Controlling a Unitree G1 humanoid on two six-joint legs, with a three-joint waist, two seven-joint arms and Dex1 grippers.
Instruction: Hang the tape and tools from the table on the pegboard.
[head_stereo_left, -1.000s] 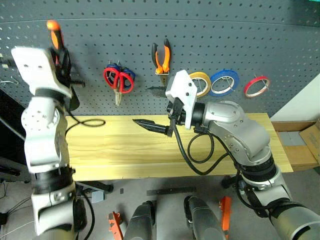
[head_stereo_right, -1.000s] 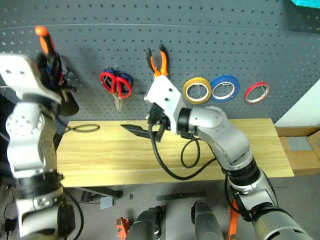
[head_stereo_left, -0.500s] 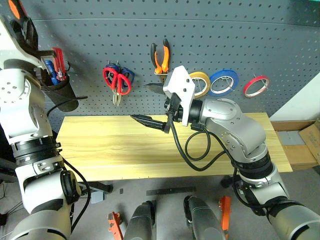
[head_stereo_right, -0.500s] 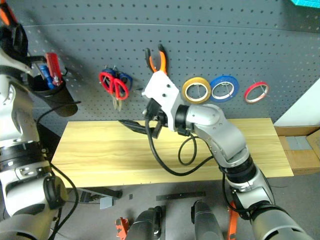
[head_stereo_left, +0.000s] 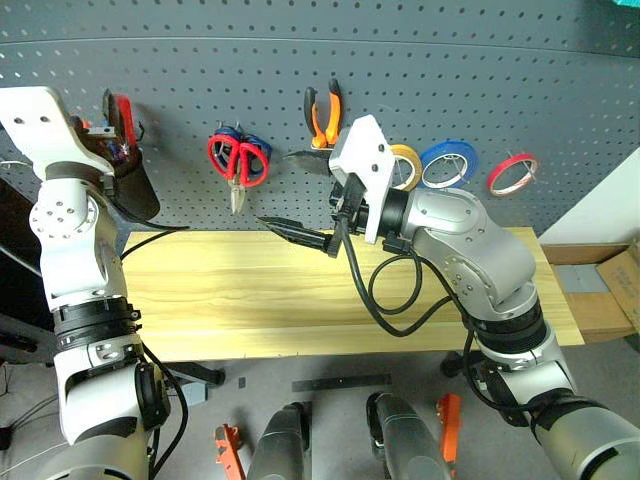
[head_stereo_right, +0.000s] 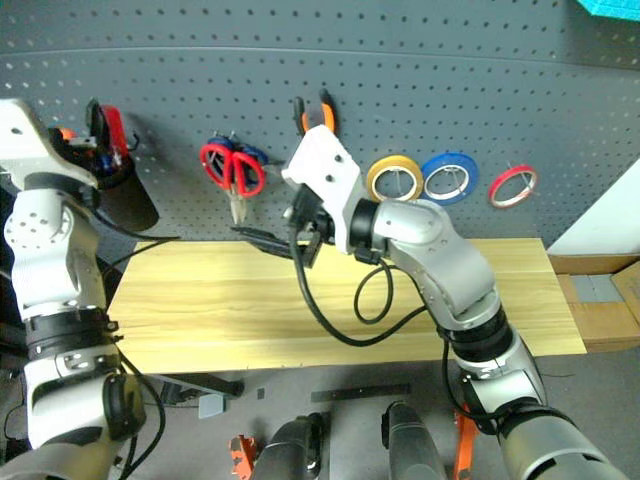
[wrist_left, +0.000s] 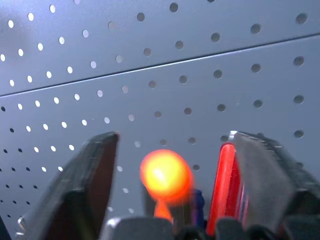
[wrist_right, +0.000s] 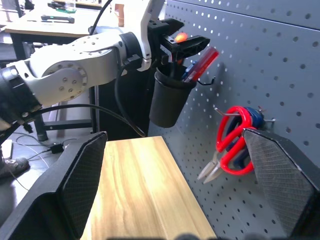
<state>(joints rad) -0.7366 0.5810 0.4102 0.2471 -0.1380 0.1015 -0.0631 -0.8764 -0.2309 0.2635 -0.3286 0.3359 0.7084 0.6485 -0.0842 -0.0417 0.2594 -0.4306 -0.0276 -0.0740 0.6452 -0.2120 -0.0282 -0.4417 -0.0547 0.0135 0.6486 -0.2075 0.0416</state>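
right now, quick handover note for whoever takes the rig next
Left gripper: open, at the black cup on the pegboard, orange-handled screwdriver in the cup between its fingers.
Right gripper: open, empty, above the table.
Done: red tape, pliers and red scissors hang on the board.
Left: withdraw the left arm.

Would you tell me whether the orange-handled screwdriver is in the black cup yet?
In: the screwdriver stands in the cup, between the left pincer's open fingers.

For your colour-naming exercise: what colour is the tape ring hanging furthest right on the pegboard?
Red: the tape shows best in the left eye view.
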